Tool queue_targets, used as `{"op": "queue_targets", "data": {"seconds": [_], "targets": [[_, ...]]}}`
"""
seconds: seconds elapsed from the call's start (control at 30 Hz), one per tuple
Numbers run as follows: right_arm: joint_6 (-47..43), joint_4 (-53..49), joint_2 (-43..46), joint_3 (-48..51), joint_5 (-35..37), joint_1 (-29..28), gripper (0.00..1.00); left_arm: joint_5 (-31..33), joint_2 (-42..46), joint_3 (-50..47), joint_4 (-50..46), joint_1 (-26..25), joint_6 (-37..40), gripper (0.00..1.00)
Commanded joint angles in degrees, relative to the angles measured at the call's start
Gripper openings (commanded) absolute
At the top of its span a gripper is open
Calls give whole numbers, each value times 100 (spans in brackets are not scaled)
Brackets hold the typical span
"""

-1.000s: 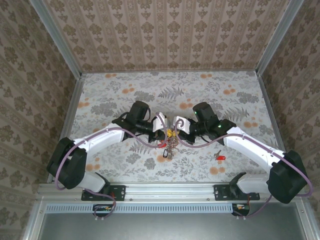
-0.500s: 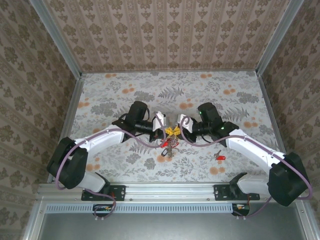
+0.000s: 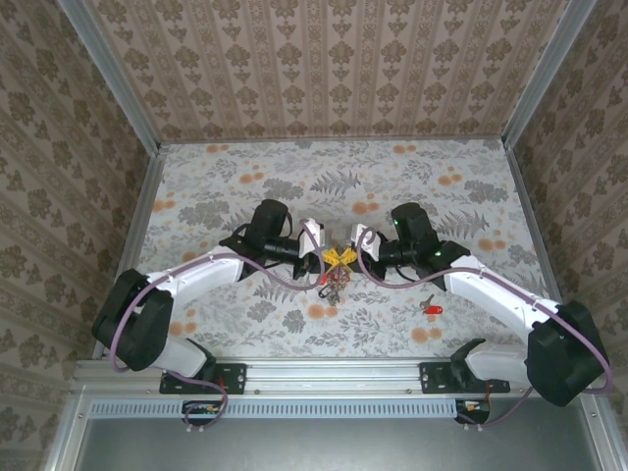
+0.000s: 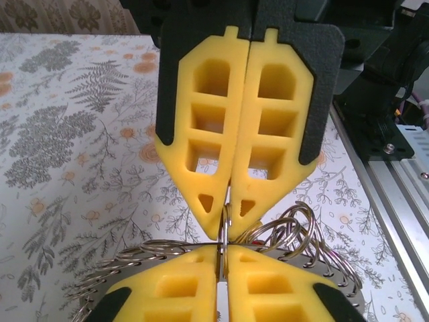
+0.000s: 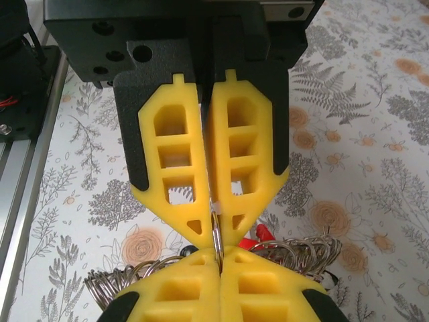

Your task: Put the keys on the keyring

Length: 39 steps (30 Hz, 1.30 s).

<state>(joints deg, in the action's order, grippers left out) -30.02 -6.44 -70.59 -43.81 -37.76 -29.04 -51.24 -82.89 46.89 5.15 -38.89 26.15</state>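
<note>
The keyring (image 5: 216,227) hangs at centre frame, pinched edge-on by my left gripper (image 4: 228,223) and right gripper (image 5: 214,238), tip to tip. Over the last second the dangling keys (image 3: 334,287) rose slightly. One red key (image 3: 430,307) still lies lower right, so I judge threading unfinished.

The keyring (image 5: 216,233), thin silver-grey metal seen edge-on, is pinched between the left gripper (image 3: 329,261) and the right gripper (image 3: 345,257). A tangle of wire loops (image 4: 288,231) and red keys (image 3: 324,283) dangles beneath it. One lone red key (image 3: 432,308) lies flat, well apart on the right.
</note>
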Motion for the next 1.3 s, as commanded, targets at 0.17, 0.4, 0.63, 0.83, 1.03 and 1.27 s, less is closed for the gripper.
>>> {"op": "queue_targets", "data": {"seconds": [0.17, 0.4, 0.63, 0.83, 1.03, 1.27], "targets": [[-528, -808, 21, -508, 582, -213, 3, 255, 89, 445, -637, -64, 458, 16], [-532, -798, 2, -580, 584, -287, 3, 340, -122, 688, -980, -157, 660, 17], [-410, -591, 54, -541, 427, -296, 3, 394, -266, 850, -1249, -206, 826, 17], [-367, -499, 76, -500, 372, -296, 3, 399, -312, 901, -1385, -215, 875, 9], [-314, -308, 157, -336, 372, -282, 6, 380, -257, 835, -1279, -213, 817, 0], [-134, 81, 142, 40, 257, -121, 13, -251, -23, 361, -1, -57, 79, 0]]}}
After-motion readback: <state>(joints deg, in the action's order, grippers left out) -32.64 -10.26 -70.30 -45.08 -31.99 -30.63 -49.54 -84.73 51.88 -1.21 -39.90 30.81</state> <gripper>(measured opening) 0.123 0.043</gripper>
